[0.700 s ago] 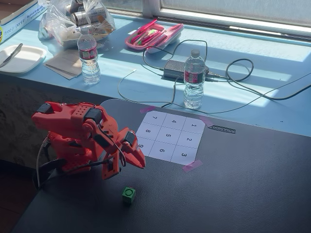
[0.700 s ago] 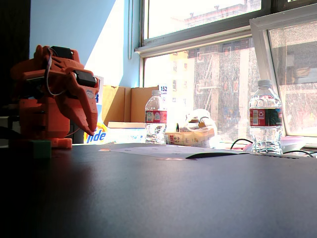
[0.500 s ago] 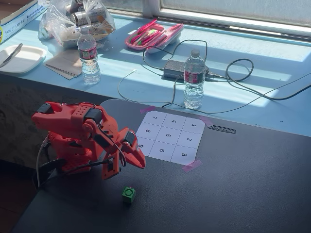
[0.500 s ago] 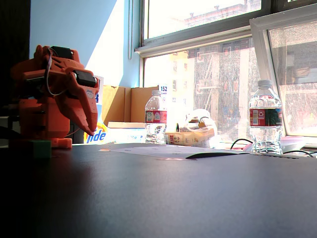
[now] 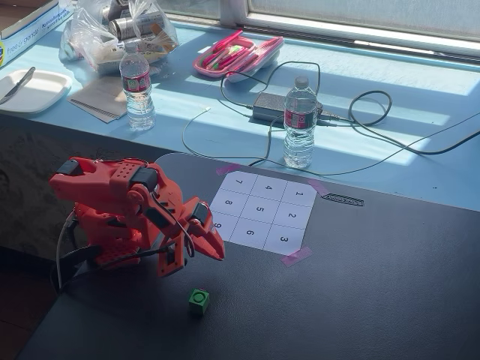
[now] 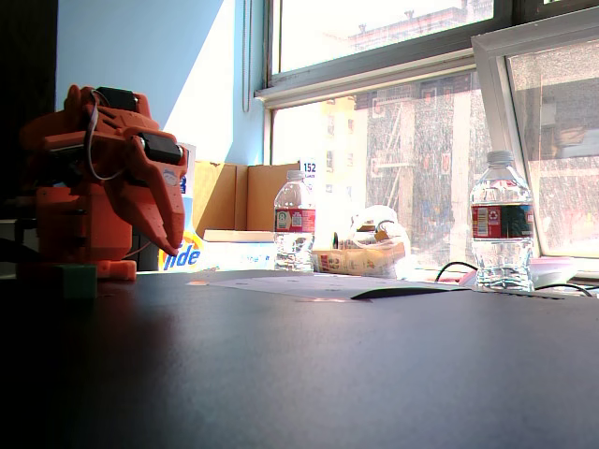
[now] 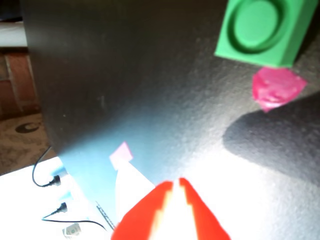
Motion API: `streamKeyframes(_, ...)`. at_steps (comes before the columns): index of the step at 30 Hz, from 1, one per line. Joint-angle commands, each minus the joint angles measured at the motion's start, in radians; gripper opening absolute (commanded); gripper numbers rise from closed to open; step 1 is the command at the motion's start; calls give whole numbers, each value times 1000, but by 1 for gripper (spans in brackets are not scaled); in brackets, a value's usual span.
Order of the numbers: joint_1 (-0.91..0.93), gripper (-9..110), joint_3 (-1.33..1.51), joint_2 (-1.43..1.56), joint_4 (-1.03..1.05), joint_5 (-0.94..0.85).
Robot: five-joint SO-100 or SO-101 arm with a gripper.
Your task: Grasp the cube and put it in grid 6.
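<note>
- The arm [image 5: 120,214] is folded up low at the edge of the dark table [image 5: 375,285]. I think this is its resting pose, and the job has not begun.
- The gripper [image 5: 212,251] points down and out over the table. In the wrist view the two red fingers [image 7: 197,212] sit close together with just a thin slit between them. They are pinched shut and hold nothing.
- The cube [image 5: 198,301] is green with a round mark on top. It sits flat on the table, near the gripper tip but not touching it.
- In the wrist view the cube [image 7: 260,31] is up in the top corner, off to one side of the fingers. So I think the arm must turn and reach before it can grab.
- A bit of pink tape [image 7: 277,87] is stuck on the table just beside the cube. Maybe it marks a start spot, but I cannot be sure.
- The number sheet [image 5: 262,212] lies flat and is taped down at its corners, so it will not slide.
- Cell 6 [image 5: 250,233] is in the row nearest the cube, between 9 and 3. Nothing is on it yet.
- In the low side view the cube [image 6: 75,280] is a dim block by the arm's base.
- The fingers must open first, or they will just bump the cube away.
</note>
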Motion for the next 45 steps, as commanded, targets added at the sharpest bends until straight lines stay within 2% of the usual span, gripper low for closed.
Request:
streamKeyframes(1,-5,0,57,9,3,-15)
streamKeyframes(34,0,0,41,9,14,-17)
streamKeyframes(45,9,3,-84,-183,17,-17)
